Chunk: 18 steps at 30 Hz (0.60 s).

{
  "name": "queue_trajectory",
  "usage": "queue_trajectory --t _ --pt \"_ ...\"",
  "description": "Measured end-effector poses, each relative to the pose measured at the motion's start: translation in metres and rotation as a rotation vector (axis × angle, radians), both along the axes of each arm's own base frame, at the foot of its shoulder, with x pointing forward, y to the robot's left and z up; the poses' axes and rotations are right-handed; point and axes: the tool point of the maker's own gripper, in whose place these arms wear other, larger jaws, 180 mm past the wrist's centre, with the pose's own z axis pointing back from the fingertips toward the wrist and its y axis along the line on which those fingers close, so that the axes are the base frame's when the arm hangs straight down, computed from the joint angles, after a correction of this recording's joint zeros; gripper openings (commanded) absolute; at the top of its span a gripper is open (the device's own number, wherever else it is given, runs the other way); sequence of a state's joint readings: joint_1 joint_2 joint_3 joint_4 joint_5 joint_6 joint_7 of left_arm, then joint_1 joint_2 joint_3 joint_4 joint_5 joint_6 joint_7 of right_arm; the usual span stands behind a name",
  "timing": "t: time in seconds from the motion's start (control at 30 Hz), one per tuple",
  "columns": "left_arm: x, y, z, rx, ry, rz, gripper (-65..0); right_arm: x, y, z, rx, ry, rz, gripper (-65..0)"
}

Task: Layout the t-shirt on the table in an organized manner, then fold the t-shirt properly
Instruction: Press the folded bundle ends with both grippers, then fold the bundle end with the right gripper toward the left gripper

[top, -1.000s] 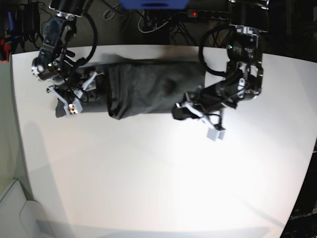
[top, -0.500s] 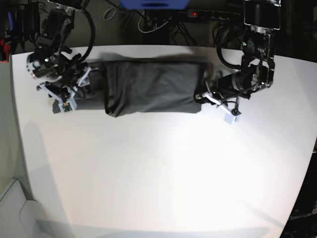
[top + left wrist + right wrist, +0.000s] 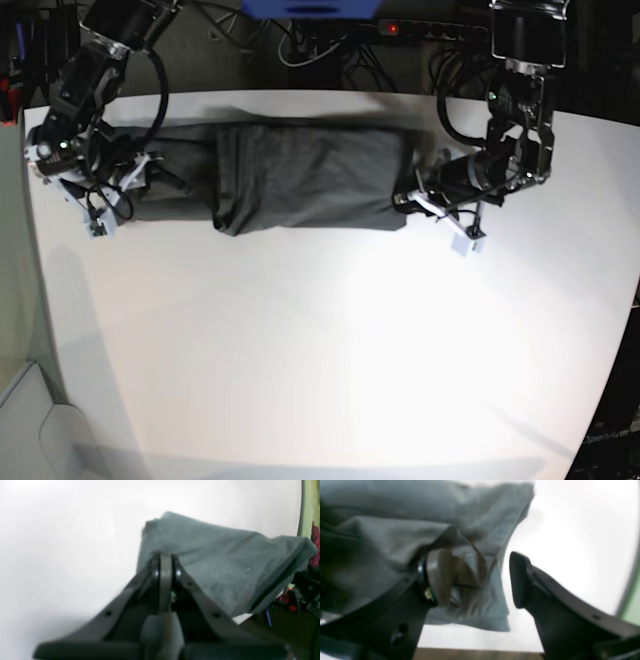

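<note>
The dark grey t-shirt (image 3: pixel 300 175) lies stretched into a long band across the far part of the white table (image 3: pixel 320 350). At its right end my left gripper (image 3: pixel 402 198) is shut on the cloth's edge. In the left wrist view the jaws (image 3: pixel 165 556) meet at the t-shirt (image 3: pixel 212 555). My right gripper (image 3: pixel 125 190) is at the shirt's left end. In the right wrist view the right gripper (image 3: pixel 475 580) is open, and its left finger is in front of the t-shirt (image 3: pixel 382 517). The other finger (image 3: pixel 520 580) stands bare over the table.
A power strip with a red light (image 3: pixel 400 28) and cables lie behind the table's far edge. A blue object (image 3: pixel 310 8) sits at the top middle. Both arms' bases stand at the far corners. The table's left edge (image 3: pixel 35 260) is close to my right gripper.
My left gripper came down and moved right and back to the shirt's right end. My right gripper slid left toward the table's edge. The shirt is about as long and flat as before.
</note>
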<state>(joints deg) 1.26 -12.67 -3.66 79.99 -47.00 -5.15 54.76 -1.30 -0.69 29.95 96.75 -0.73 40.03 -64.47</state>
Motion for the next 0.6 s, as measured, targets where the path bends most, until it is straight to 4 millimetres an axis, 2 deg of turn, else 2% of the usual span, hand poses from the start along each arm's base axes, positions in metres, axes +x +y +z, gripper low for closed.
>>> queue_trajectory --t 0.1,0.4,0.53,0.6 --pt "0.0 0.0 0.0 0.0 0.0 0.0 -64.8 -0.005 -0.003 -0.013 0.031 0.036 -0.014 -28.0" --pt "0.0 0.0 0.0 0.0 0.0 0.0 -64.8 0.001 0.004 -0.022 0.077 0.032 -0.018 -28.1" --pt "0.0 0.0 0.0 0.0 0.0 0.001 -64.8 0.012 0.007 -0.029 0.119 -0.005 -0.019 -28.6" --pt "0.0 0.0 0.0 0.0 0.0 0.001 -64.8 0.013 0.008 -0.03 0.127 -0.009 -0.02 -31.8"
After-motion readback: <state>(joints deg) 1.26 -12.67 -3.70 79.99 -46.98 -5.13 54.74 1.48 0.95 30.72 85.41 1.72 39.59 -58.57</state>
